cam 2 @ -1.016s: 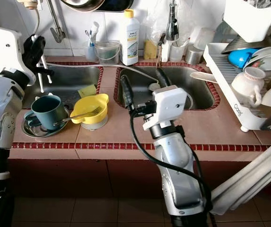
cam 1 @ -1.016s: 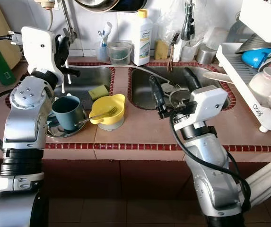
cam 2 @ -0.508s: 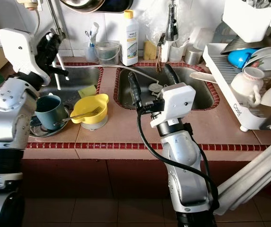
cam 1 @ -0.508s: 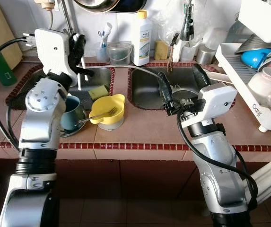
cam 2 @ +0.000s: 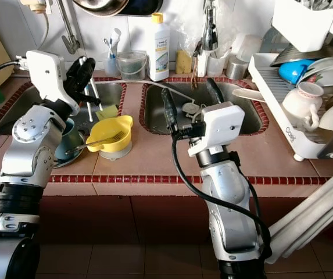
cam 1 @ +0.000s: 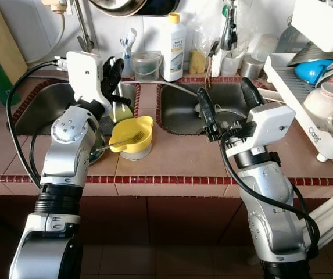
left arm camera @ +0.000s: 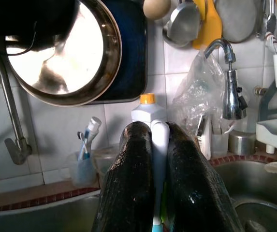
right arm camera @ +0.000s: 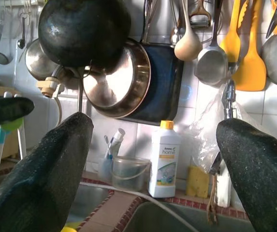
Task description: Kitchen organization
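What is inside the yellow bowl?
A fork lies in the yellow bowl, its prongs inside and its handle sticking out over the rim. The bowl's bottom under it can't be made out.

Glossy yellow plastic bowl (cam 1: 132, 136), brushed steel sink (cam 1: 183, 113), matt terracotta tile counter (cam 1: 172, 160), possibly ceramic white cup (cam 1: 324, 103)
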